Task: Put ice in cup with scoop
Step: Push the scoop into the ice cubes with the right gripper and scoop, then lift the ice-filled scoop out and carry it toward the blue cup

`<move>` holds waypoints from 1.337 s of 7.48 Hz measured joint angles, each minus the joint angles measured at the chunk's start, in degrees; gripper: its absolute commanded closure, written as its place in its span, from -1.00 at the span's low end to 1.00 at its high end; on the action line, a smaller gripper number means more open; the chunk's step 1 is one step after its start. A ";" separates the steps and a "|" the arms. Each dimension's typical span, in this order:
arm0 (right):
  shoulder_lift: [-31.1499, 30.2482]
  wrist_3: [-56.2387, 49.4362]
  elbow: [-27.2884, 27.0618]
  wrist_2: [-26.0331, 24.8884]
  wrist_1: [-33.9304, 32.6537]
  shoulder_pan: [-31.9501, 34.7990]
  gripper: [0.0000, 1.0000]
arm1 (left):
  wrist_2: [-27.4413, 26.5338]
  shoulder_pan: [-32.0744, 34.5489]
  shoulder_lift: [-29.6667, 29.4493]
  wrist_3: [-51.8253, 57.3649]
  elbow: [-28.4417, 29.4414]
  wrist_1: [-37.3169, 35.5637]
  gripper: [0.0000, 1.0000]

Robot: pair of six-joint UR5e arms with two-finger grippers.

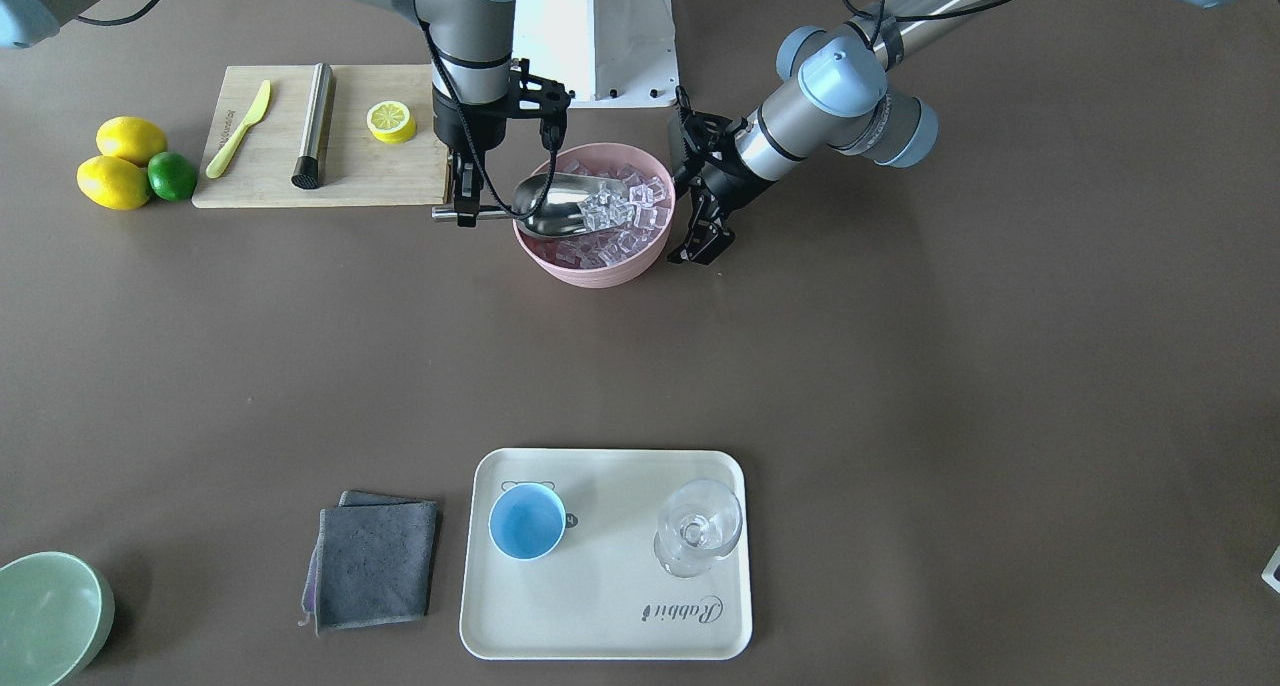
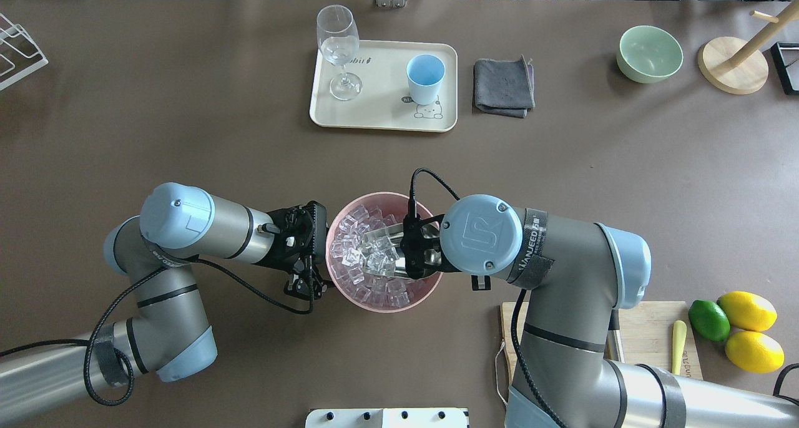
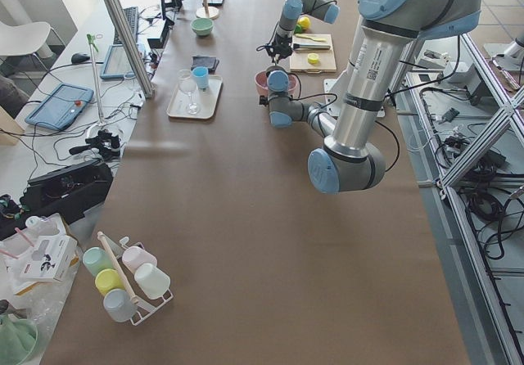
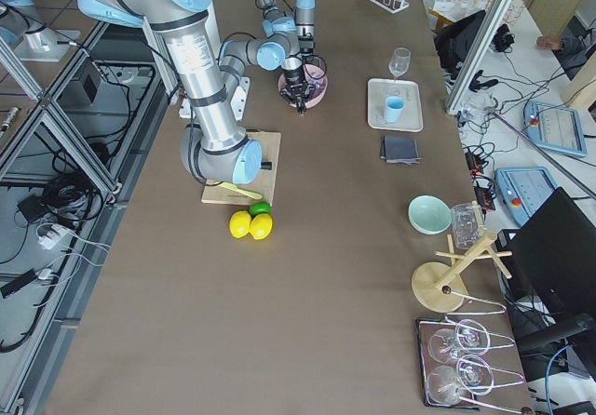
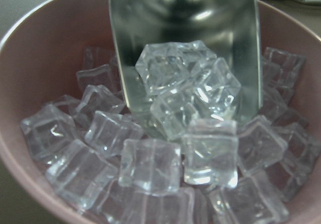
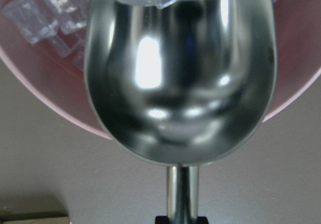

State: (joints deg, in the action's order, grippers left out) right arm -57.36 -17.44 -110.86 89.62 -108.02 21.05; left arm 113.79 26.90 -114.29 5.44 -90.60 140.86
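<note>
The pink bowl (image 1: pixel 655 251) near the robot's base is full of ice (image 1: pixel 625 221) cubes. My right gripper (image 1: pixel 465 209) is shut on the rod handle of the steel scoop (image 1: pixel 550 206). The scoop's trough lies in the bowl with several cubes on its lip, seen in the left wrist view (image 5: pixel 185 83). The scoop fills the right wrist view (image 6: pixel 180 73). My left gripper (image 1: pixel 703 249) is open and empty beside the bowl's outer wall. The light-blue cup (image 1: pixel 527 523) stands empty on the cream tray (image 1: pixel 600 616) across the table.
A clear stemmed glass (image 1: pixel 698 528) stands on the tray beside the cup. A grey cloth (image 1: pixel 375 561) and a pale-green bowl (image 1: pixel 45 616) lie past the tray. A cutting board (image 1: pixel 380 181) with a knife, steel cylinder and lemon half sits by my right arm, beside lemons (image 1: pixel 125 161).
</note>
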 measured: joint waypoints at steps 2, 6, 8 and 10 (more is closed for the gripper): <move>-0.88 -0.21 -0.22 3.34 2.65 0.82 1.00 | 0.02 0.07 -0.40 -0.80 -0.20 0.43 -0.97; -1.49 -0.55 -1.80 10.13 4.28 5.48 1.00 | 0.03 0.09 -0.49 -0.96 -0.53 0.51 -0.97; -2.37 0.31 -2.94 13.46 4.36 9.02 1.00 | -0.04 0.09 -0.49 -0.96 -0.54 0.47 -0.97; -2.94 5.55 -3.04 17.73 3.68 13.33 1.00 | -0.05 0.09 -0.19 -0.96 -0.44 0.34 -0.97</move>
State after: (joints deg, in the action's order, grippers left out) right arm -60.30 -11.89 -113.90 107.34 -104.34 34.38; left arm 113.74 26.98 -114.48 4.48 -91.03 141.19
